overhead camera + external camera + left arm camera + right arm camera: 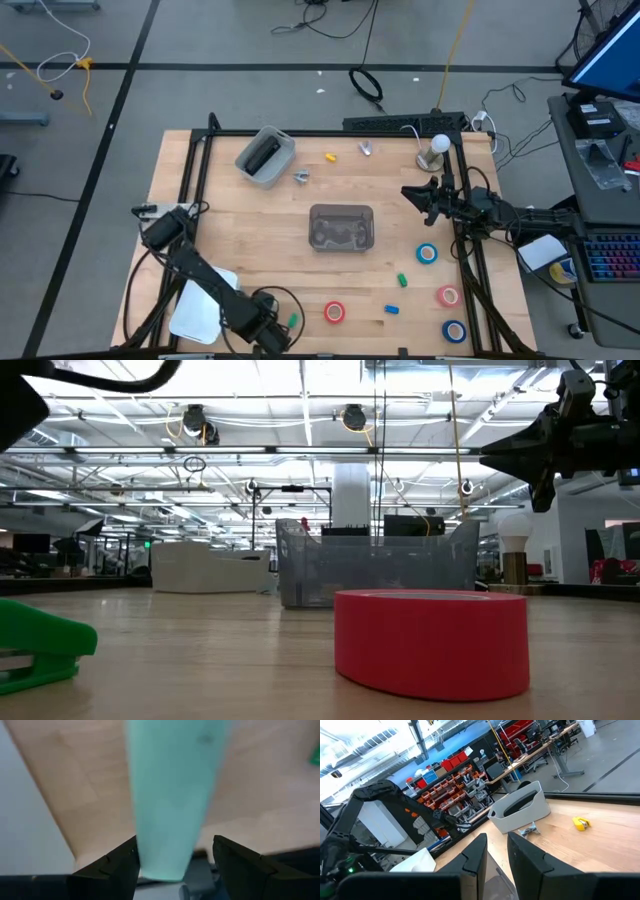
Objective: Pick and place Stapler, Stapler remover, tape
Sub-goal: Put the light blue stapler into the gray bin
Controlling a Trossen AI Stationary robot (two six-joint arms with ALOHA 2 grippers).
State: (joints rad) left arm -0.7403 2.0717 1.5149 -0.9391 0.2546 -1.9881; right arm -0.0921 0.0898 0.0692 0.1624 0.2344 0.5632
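The left arm reaches along the near left part of the table, its gripper (pixel 268 335) low at the near edge, beside a white sheet (pixel 200 308). In the left wrist view the pale mint-green stapler (pixel 170 800) stands between the spread fingers (pixel 117 865), one finger against its side and the other showing a gap; whether it is truly clamped cannot be told. A small green piece (pixel 293 320) lies just beside that gripper on the wood. The right arm extends in from the right side at mid-table, its gripper (pixel 412 193) held above the surface with the fingers (pixel 470 857) drawn close together, a narrow slit between them and nothing in it. The table (pixel 240 230) is bounded by a dark frame on its left, far and right sides; the middle holds a clear bin (pixel 341 227), with open wood between it and the left gripper. A grey caddy (pixel 265 157) sits at the far left, with one stapler remover (pixel 302 177) just beside it and another (pixel 366 149) farther right near a yellow piece (pixel 331 157). The tape rolls lie on the near side: a red roll (pixel 334 312) at the middle, and a pinkish-red roll (pixel 447 296) and two blue rolls (pixel 428 253) (pixel 454 330) on the right, all well apart from the right gripper.
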